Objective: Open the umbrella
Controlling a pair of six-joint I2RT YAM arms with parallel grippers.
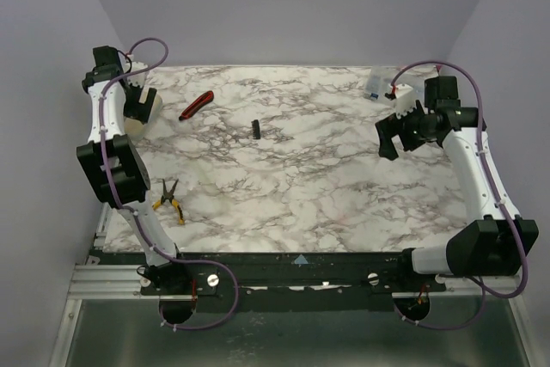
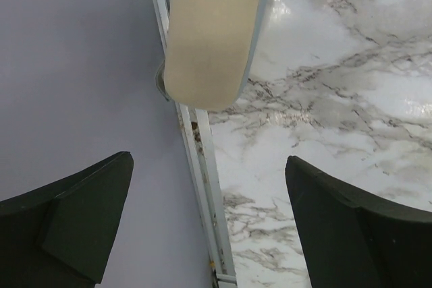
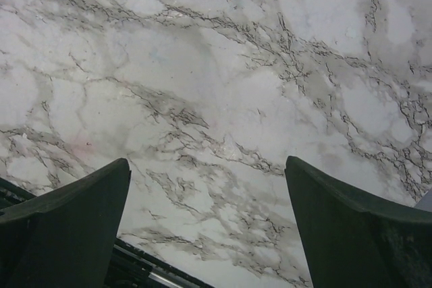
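We see the left claw point(image 2: 209, 160) spread wide, empty, above the collapsed umbrella point(image 2: 210, 32) at the desk's point(image 1: 301, 186) left edge; the right claw point(image 3: 206, 161) likewise gapes empty.

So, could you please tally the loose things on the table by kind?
Hand tools: 2, red-handled cutter and yellow-handled pliers
Umbrella: 1
Small black piece: 1
Clear container: 1
Total: 5
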